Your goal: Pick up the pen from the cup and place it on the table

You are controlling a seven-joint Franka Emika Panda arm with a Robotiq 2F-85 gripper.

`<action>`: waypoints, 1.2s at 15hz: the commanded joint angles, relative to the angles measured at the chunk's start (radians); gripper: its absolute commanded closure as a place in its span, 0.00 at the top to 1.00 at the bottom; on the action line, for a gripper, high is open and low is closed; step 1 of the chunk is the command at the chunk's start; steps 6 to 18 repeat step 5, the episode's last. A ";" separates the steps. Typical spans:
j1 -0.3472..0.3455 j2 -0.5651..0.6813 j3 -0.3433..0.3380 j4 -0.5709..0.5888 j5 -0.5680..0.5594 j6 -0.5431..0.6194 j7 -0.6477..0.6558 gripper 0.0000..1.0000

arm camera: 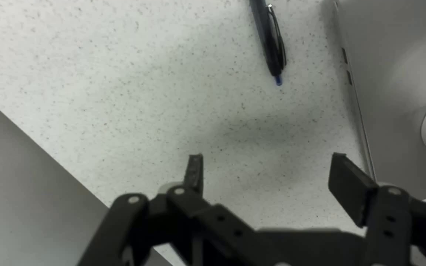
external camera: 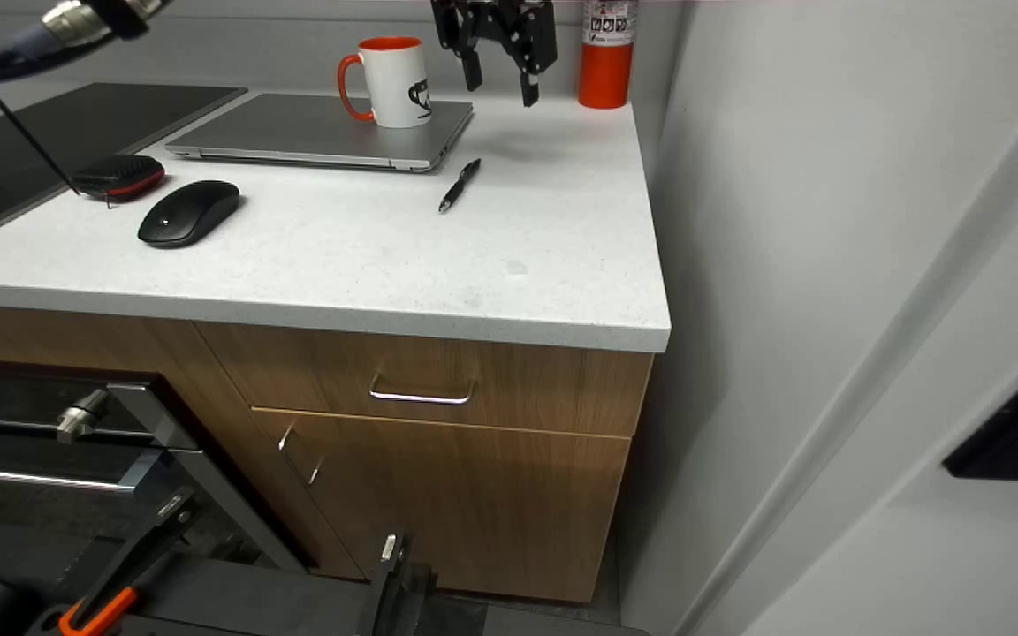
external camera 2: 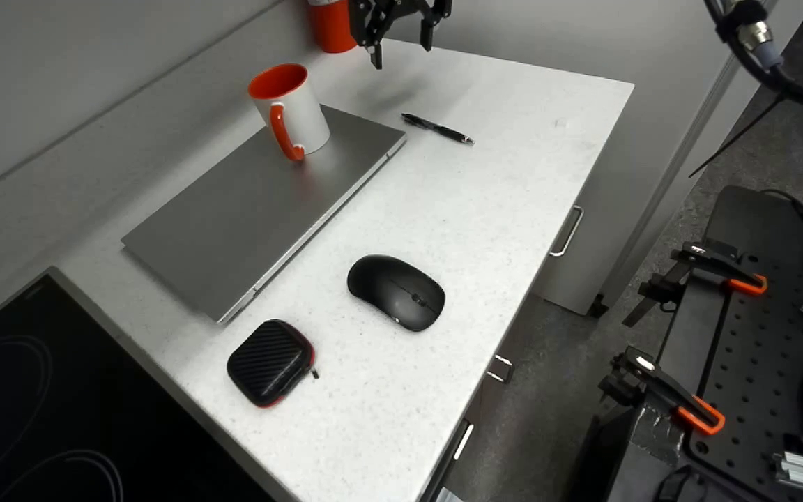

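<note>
Wrist view: pen (arm camera: pixel 267 40) (near laptop (arm camera: pixel 386 99) edge)

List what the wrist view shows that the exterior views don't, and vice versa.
Only the wrist view: the blue end of the pen.
Only the exterior views: mouse, black case, cooktop, red canister, and the handle of the cup.
Shared: the pen lying on the table beside the laptop, the cup (cut off in the wrist view) and the open gripper.

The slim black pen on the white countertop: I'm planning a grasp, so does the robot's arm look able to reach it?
Probably yes: the black two-fingered gripper is open and empty, and nothing covers the slim black pen, which lies apart from the flat grey laptop.
</note>
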 commanded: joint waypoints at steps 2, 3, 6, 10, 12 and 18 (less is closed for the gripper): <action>0.003 0.004 -0.001 0.010 0.018 -0.003 -0.006 1.00; 0.003 0.006 0.000 0.012 0.021 -0.003 -0.006 1.00; 0.003 0.009 0.001 0.014 0.024 -0.003 -0.006 1.00; 0.003 0.009 0.001 0.014 0.024 -0.003 -0.006 1.00; 0.003 0.009 0.001 0.014 0.024 -0.003 -0.006 1.00; 0.003 0.009 0.001 0.014 0.024 -0.003 -0.006 1.00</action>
